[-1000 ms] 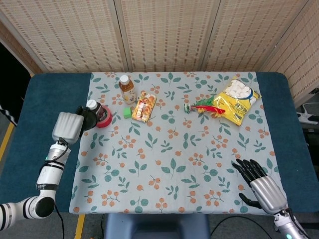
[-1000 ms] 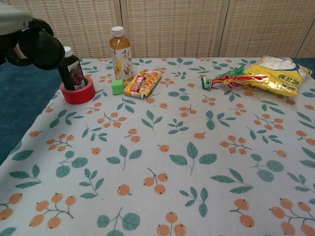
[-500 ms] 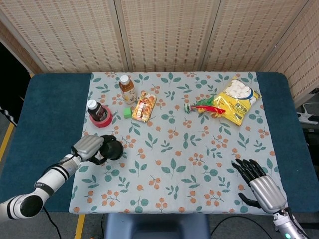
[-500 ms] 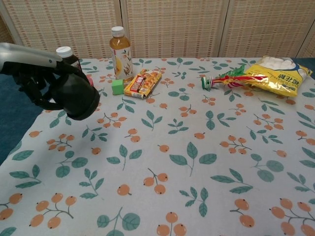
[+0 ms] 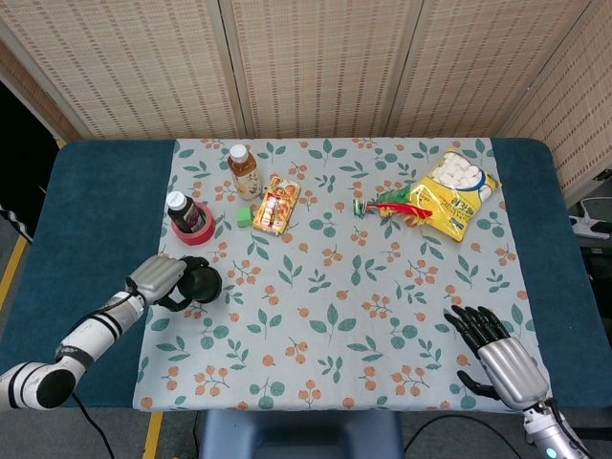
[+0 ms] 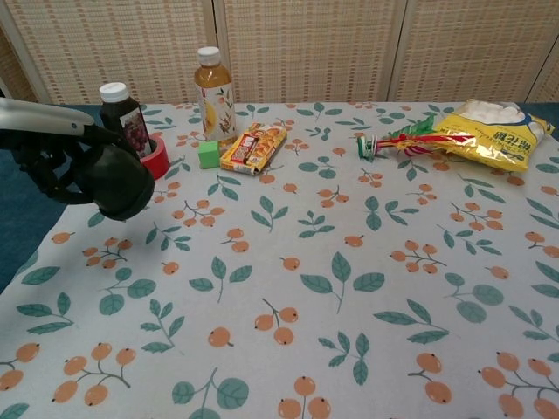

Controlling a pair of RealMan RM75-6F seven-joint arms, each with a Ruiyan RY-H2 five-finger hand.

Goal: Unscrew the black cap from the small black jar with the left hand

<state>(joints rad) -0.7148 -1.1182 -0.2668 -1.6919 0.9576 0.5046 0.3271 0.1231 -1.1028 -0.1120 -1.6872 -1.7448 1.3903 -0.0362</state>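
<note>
**Left hand grips the black jar at the cloth's left edge**

Left hand (image 5: 163,280) sits at the left of the head view, low on the patterned cloth (image 5: 344,287), its fingers wrapped around the small black jar (image 5: 200,283). In the chest view the hand (image 6: 52,153) and jar (image 6: 116,181) fill the left side, the jar held above the cloth. The jar looks round, dark and matte; whether the black cap is on it cannot be told, since the fingers cover much of it.

Just above the jar in the head view stand a dark bottle (image 5: 178,207) inside a red tape roll (image 5: 199,228), with a tea bottle (image 5: 245,170), a green cube (image 5: 244,216) and a snack packet (image 5: 277,202) further up and right. Bare cloth spreads across the middle and lower frame to the right of the jar. The blue bench (image 5: 105,210) shows as a strip on the left.

Right hand (image 5: 504,356) rests at the lower right corner, fingers spread, holding nothing.
</note>
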